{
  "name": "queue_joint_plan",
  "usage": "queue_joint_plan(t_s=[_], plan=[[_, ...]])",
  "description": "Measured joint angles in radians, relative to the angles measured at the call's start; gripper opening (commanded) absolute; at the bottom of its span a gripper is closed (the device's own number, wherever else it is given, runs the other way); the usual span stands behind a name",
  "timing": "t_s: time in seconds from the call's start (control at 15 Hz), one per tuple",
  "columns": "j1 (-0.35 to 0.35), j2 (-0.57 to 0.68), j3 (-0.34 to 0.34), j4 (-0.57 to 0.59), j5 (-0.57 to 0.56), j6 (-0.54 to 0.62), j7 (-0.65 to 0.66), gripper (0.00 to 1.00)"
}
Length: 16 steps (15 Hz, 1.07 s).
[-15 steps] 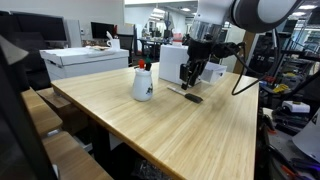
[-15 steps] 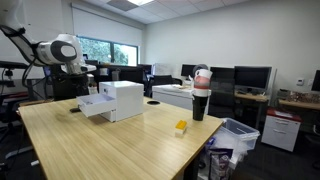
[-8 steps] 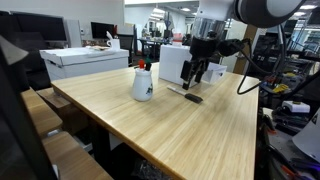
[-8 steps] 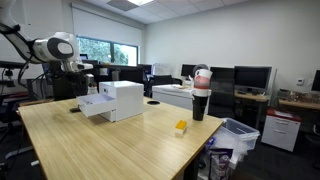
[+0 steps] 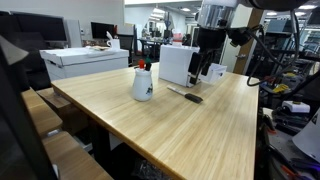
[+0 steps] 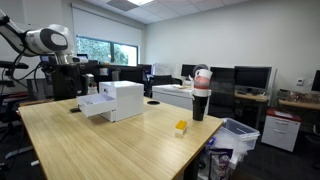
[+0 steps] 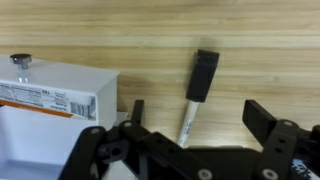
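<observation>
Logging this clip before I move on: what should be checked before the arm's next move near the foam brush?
1. Gripper open: ok, the jaws stand wide apart and hold nothing.
2. Foam brush free: ok, it lies flat on the table under the gripper, untouched.
3. Brush head on: ok, the black foam head sits on its far end.
4. Foam brush apart from the white box: ok, bare wood shows between them.
5. Bottle out of the way: ok, it stands upright, well aside of the gripper.
6. Gap between fingertips and foam brush: cannot tell from these views how large it is.
</observation>
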Motion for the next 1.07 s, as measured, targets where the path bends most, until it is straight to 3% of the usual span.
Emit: queue_joint_plan(t_s=[0.4, 0.6, 1.07], plan=[[-0.004, 0.004, -0.011, -0.005, 0.024, 0.009, -0.061, 1.0], [-0.014, 0.014, -0.018, -0.021, 0.024, 0.067, -0.056, 1.0], [-0.055, 0.054, -0.013, -0.054, -0.017, 0.207, 0.05, 1.0]])
